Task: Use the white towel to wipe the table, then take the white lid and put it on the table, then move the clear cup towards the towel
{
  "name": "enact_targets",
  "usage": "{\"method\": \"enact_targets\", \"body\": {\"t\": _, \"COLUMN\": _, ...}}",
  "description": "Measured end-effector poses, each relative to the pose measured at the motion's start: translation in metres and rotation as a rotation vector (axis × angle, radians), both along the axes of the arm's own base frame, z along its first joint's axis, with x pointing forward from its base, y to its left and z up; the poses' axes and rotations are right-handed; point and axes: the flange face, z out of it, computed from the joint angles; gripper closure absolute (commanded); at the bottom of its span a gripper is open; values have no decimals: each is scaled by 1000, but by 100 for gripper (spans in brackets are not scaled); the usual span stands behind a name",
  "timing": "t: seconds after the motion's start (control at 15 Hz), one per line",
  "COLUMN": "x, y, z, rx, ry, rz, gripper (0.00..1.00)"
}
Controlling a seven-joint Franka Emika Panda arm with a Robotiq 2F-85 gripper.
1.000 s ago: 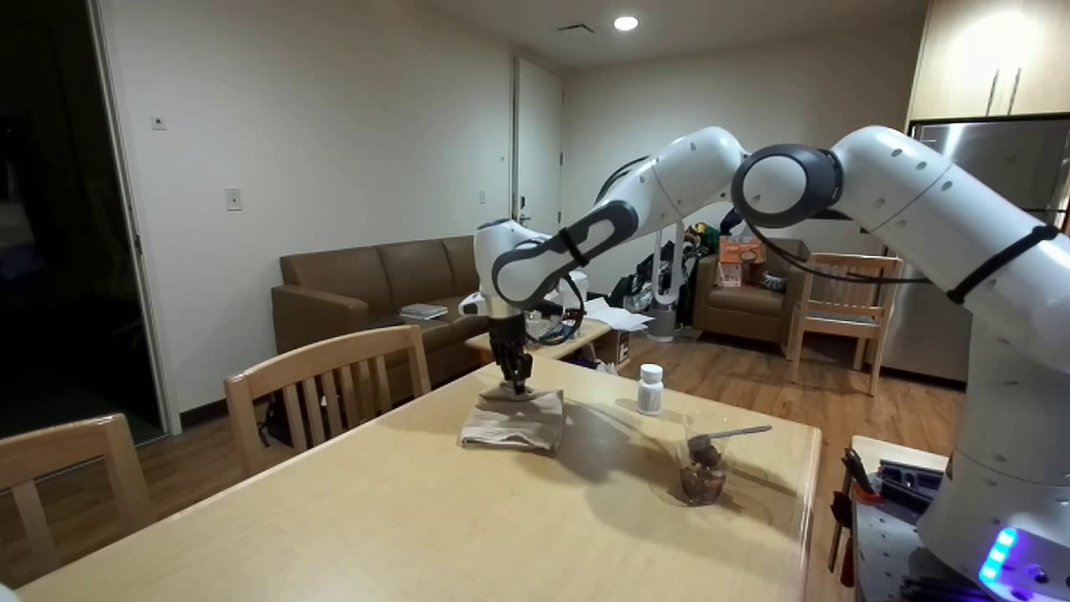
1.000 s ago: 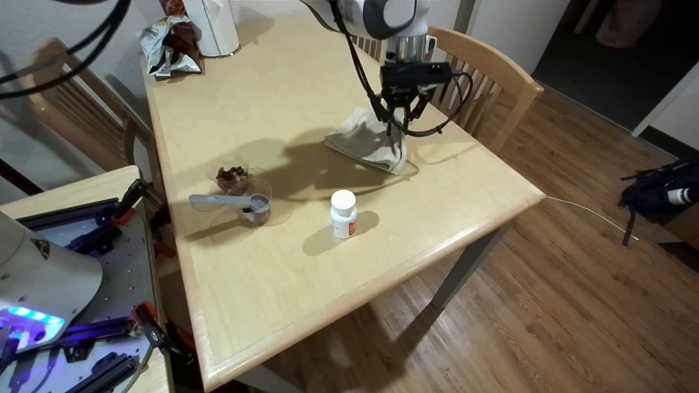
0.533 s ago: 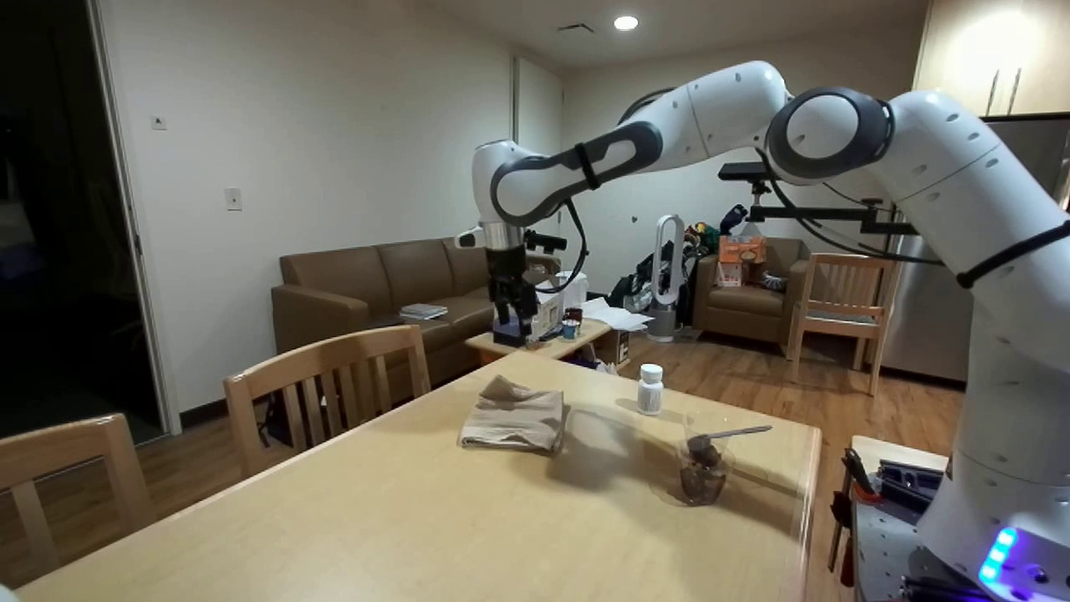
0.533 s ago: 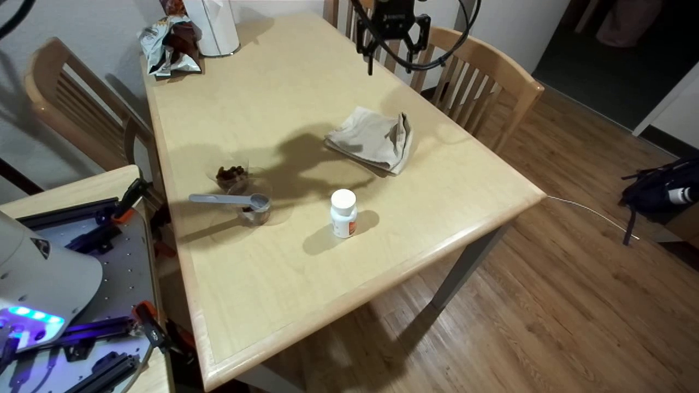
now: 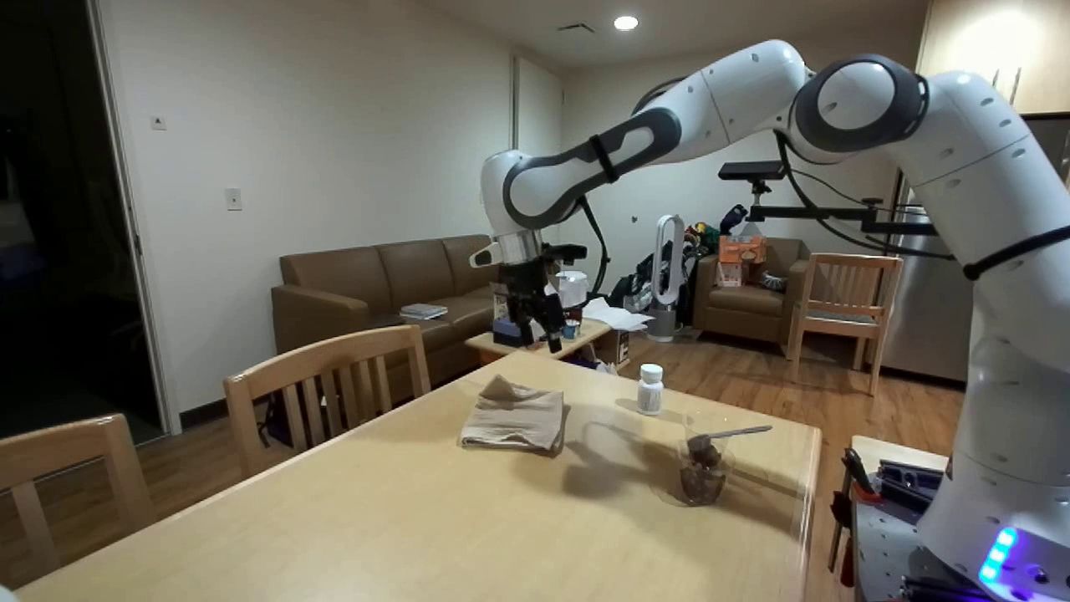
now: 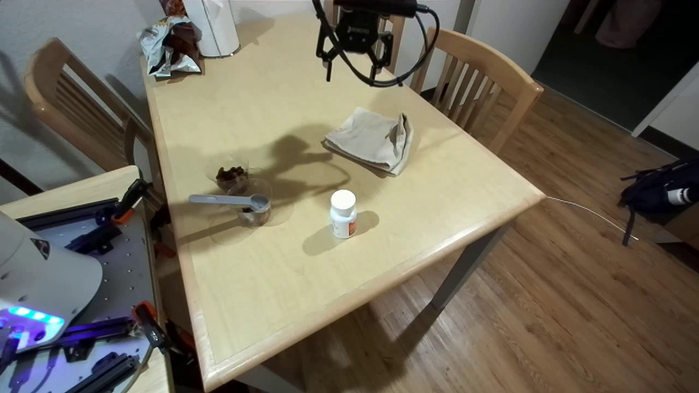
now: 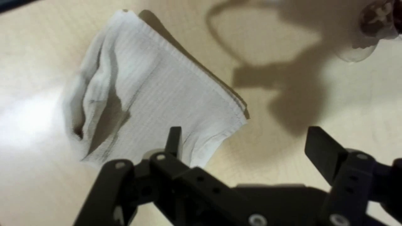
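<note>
The white towel (image 7: 176, 91) lies folded on the table (image 6: 284, 305), one edge crumpled upward. My gripper (image 7: 245, 141) is open above it, nothing between the fingers; in an exterior view the gripper (image 5: 542, 340) is tilted, well clear of the towel (image 5: 512, 422). Two clear cups holding dark pieces, one (image 6: 228, 183) behind the other (image 6: 255, 216), stand near the robot's side; I cannot tell which is the task's cup. In the wrist view a cup (image 7: 358, 55) is cut off top right. A white lid (image 6: 343, 200) sits on a white bottle (image 6: 343, 224).
A grey scoop (image 6: 221, 199) lies across the nearer cup's rim. A snack bag (image 6: 175, 46) and a white paper roll (image 6: 218, 30) are at the table's far end. Chairs (image 6: 480, 82) line both long sides. The bottle (image 5: 649, 391) stands apart from towel and cups.
My gripper was down at the towel with its fingers on the fold; it has let go, opened and risen, then tilted and shifted slightly. The towel stays where it was, its fold standing up.
</note>
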Motion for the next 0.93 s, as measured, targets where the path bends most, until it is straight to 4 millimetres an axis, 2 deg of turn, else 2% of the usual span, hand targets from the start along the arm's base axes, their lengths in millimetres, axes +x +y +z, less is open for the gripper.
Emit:
{"method": "enact_targets", "body": {"t": 0.2, "x": -25, "y": -3, "z": -20, "rx": 11, "ry": 57, "rz": -11, "gripper": 0}}
{"method": "enact_targets", "body": {"t": 0.4, "x": -45, "y": -11, "z": -32, "rx": 22, "ry": 45, "rz": -27, "gripper": 0}}
{"method": "enact_targets", "body": {"t": 0.93, "x": -73, "y": -67, "z": -31, "rx": 38, "ry": -191, "rz": -98, "gripper": 0}}
